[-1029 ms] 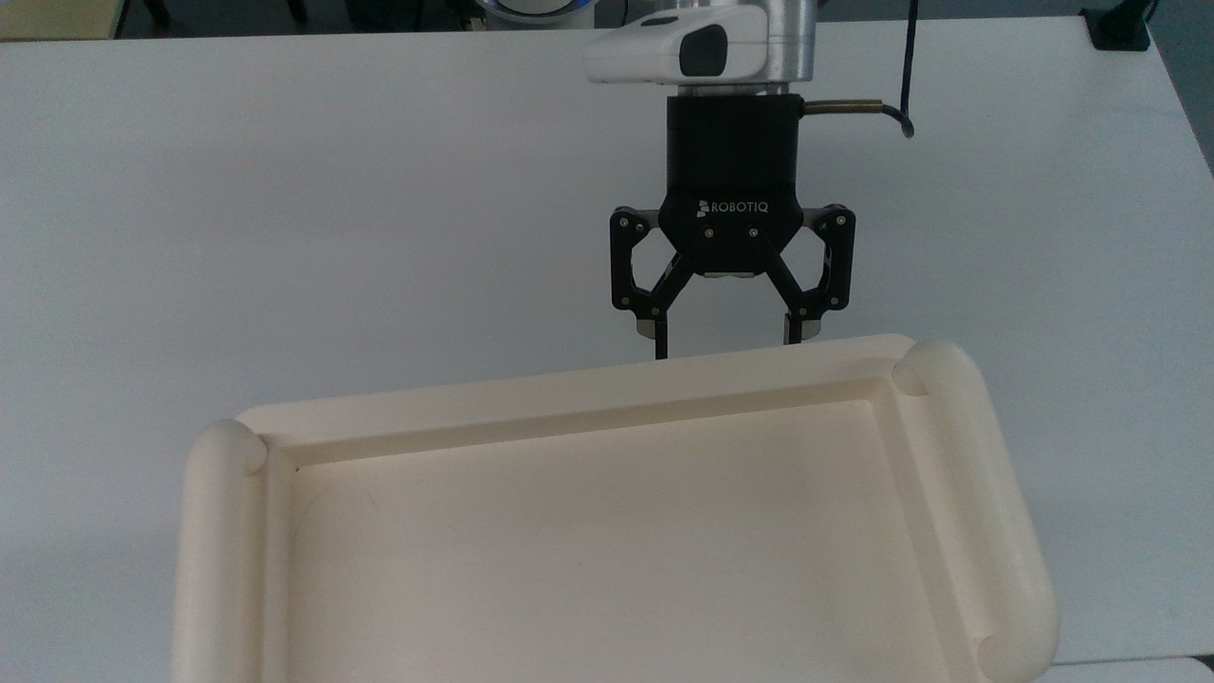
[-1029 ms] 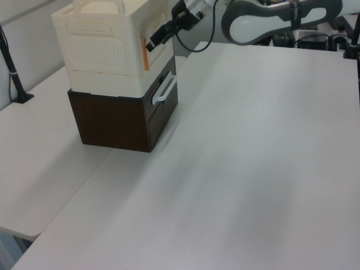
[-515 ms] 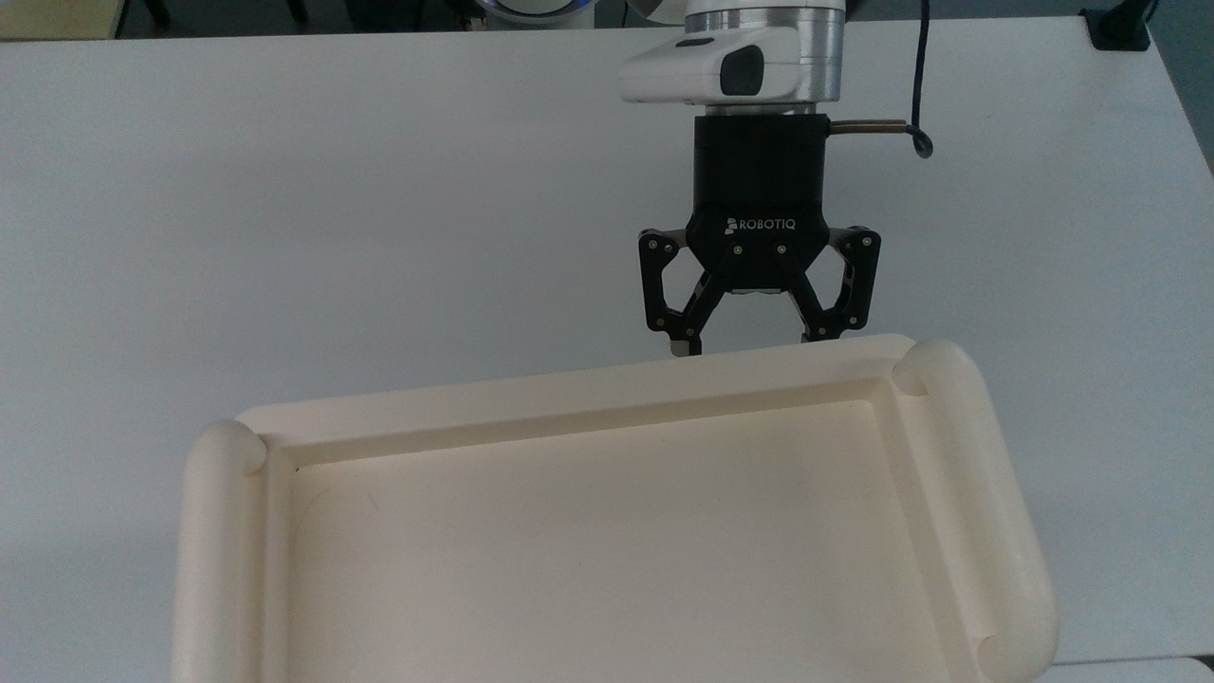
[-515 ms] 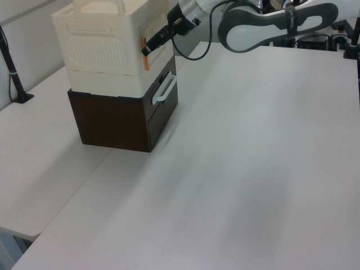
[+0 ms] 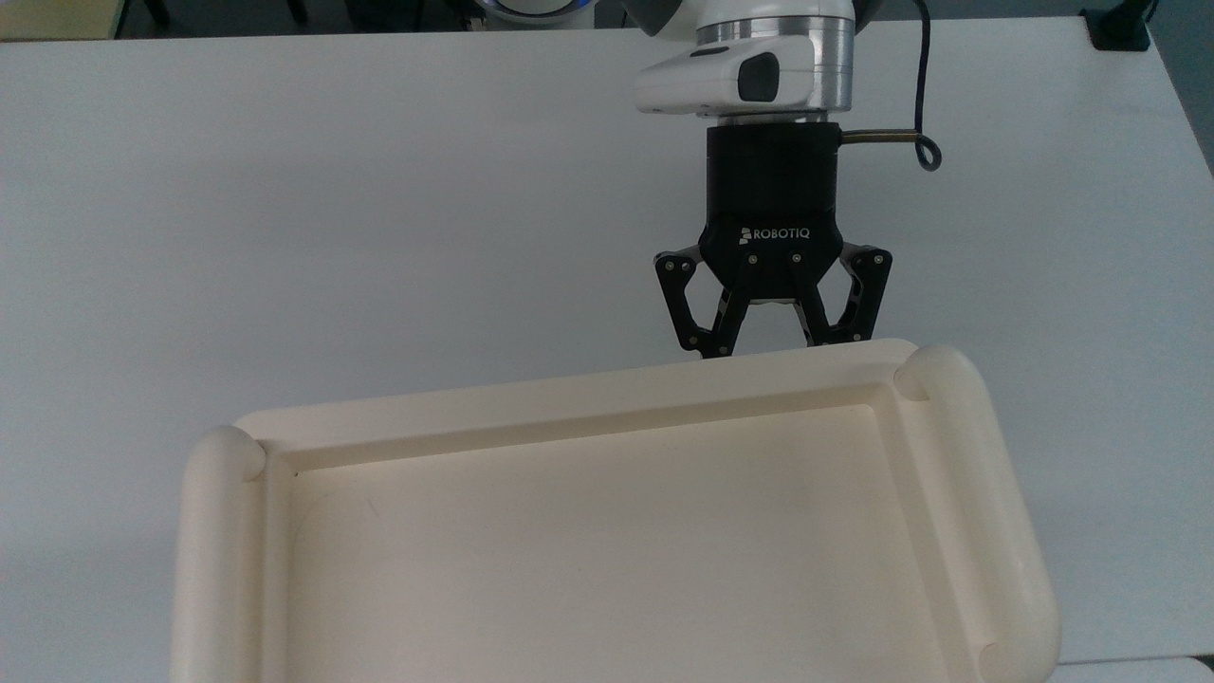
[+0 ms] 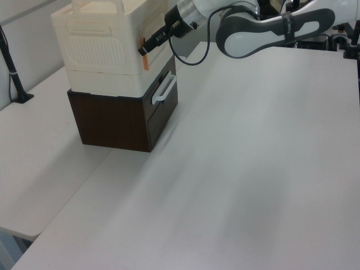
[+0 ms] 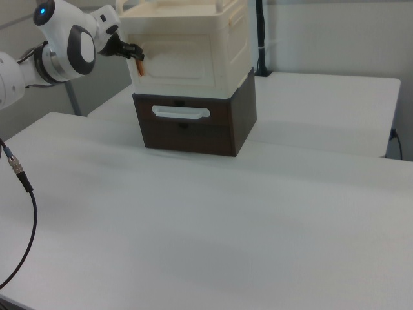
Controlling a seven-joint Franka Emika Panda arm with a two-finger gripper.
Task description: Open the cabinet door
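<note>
The cream cabinet (image 5: 588,398) fills the lower part of the top view with its recessed tray top. It stands on a dark brown drawer unit (image 6: 118,121). The cabinet door (image 7: 184,61) lies flush with the front. Its small copper-coloured handle (image 7: 140,68) (image 6: 145,61) sits near the right view's left edge of the door. My gripper (image 5: 773,346) is pressed up to the front at handle height, just right of the top view's centre. Its linkage is spread open, and the rim hides the fingertips. The left view has my gripper (image 6: 143,49) across the handle.
The drawer unit has a white handle (image 7: 181,113) facing the open white table (image 6: 253,169). A black cable (image 7: 19,174) hangs in the right view's left foreground. A black post (image 6: 14,73) stands behind the cabinet at the left view's left.
My gripper has moved toward the cabinet front and to the top view's right. Its fingertips have dropped out of sight behind the rim. In the left view it has slid down to the handle.
</note>
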